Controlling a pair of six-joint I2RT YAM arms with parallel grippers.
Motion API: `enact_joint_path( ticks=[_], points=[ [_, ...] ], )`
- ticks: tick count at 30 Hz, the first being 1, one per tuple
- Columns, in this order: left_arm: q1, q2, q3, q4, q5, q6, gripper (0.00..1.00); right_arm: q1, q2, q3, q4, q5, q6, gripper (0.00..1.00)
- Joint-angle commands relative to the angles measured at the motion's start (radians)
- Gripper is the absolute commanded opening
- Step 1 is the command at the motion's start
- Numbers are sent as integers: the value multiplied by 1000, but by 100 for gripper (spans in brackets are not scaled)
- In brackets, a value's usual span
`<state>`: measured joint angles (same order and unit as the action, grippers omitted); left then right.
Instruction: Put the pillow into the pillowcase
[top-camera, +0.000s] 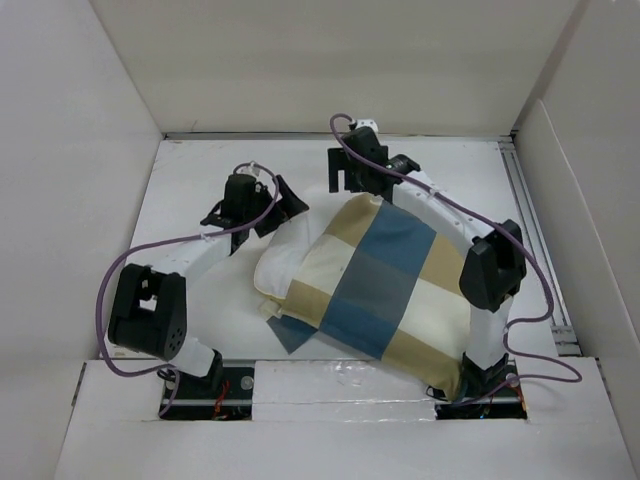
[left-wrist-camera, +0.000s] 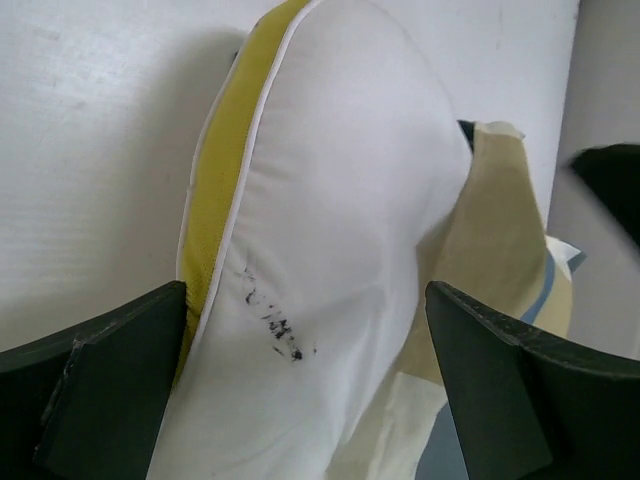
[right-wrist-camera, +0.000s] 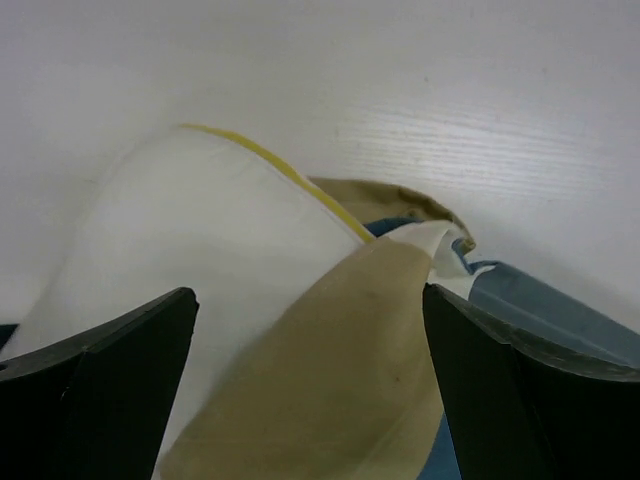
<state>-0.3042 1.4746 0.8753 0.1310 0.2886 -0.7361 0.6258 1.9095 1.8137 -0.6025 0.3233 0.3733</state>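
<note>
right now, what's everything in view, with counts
plump white quilted pillow with yellow piped edge: one, mid-table, left end poking out
blue, tan and cream checked fabric pillowcase: one, over most of the pillow
white table: one, under everything
white wall panels: three, left, far, right
purple cables: two, one per arm
black and white robot arms: two, bases near edge
left gripper: one, black, open, at pillow's bare end
right gripper: one, black, open, by pillowcase's far corner

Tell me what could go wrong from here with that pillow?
Both the left gripper and right gripper stand open, holding nothing, so the checked pillowcase could slide back off. One end of the white pillow sticks out uncovered; a regrasp might pinch pillow and cloth together and drag it out.
</note>
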Motion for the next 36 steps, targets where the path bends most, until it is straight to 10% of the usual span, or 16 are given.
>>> enact_joint_path(
  ticks=[1,6,10,18,20,23,36],
  points=[
    [33,36,140,-10,84,43,100,22,36,-48,-25,66,47,100],
    [33,271,403,-47,145,128,100,22,48,-152,36,57,87,70],
    [33,618,537,184,516,28,100,22,37,-177,88,62,87,11],
    [-21,750,624,195,500,55,96,32,-105,-316,326,-4,-37,0],
    [-21,730,556,316,543,-3,70,8,-139,-367,388,-81,-51,0],
    [-12,672,454,501,621,-104,0,-14,-136,-334,418,-144,-73,0],
    [-70,297,182,1303,733,-531,0,-38,-17,148,369,-675,-134,0]
  ],
)
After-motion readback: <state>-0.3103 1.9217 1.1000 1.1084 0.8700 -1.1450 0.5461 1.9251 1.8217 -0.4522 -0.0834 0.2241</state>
